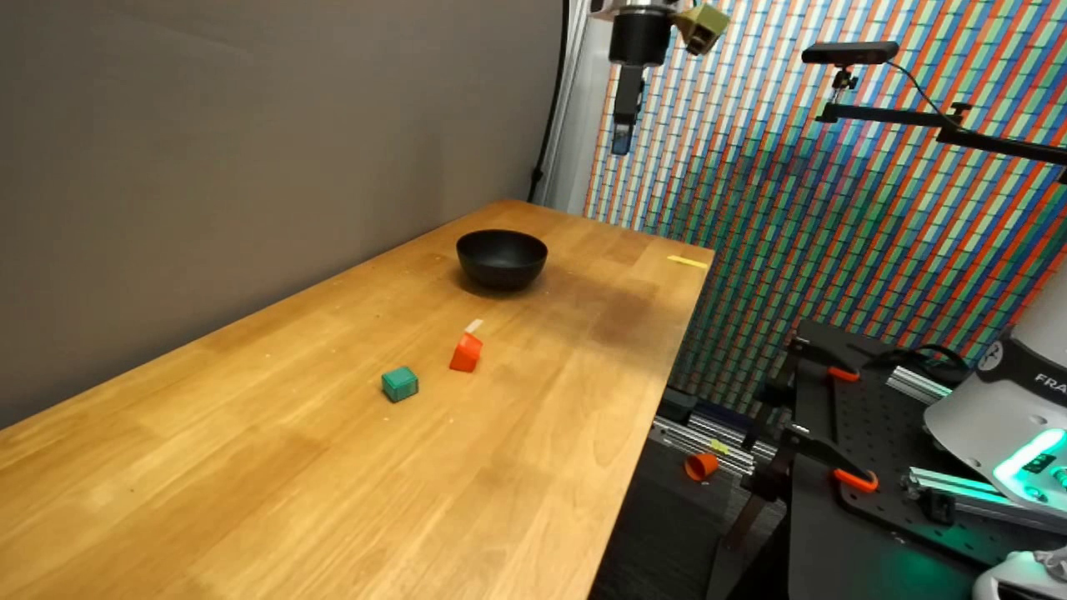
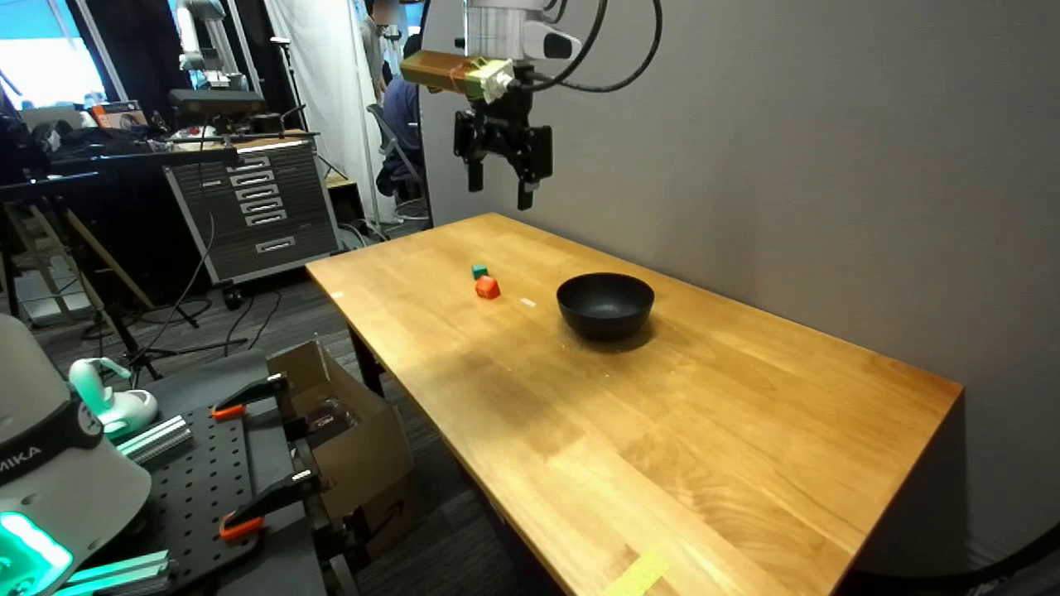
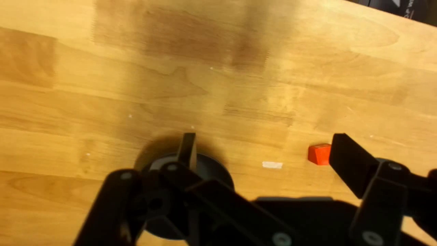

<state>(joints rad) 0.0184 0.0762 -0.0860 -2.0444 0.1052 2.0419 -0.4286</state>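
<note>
Aloft, wide-spread gripper point(image 2: 500, 190), round black bowl point(image 2: 606, 325), perhaps wedge-shaped red block point(image 2: 487, 287) at the bowl's nine o'clock in an exterior view.

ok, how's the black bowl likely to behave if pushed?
Probably stiff: the black bowl has an even, round rim with no visible sag. May tip if pushed high, since its sides flare above a narrower base. Nudged low, it should slide rather than roll, as it sits upright on the table.

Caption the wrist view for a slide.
Open, empty Robotiq gripper over a wooden tabletop with black bowl, white strip and orange-red block.
</note>
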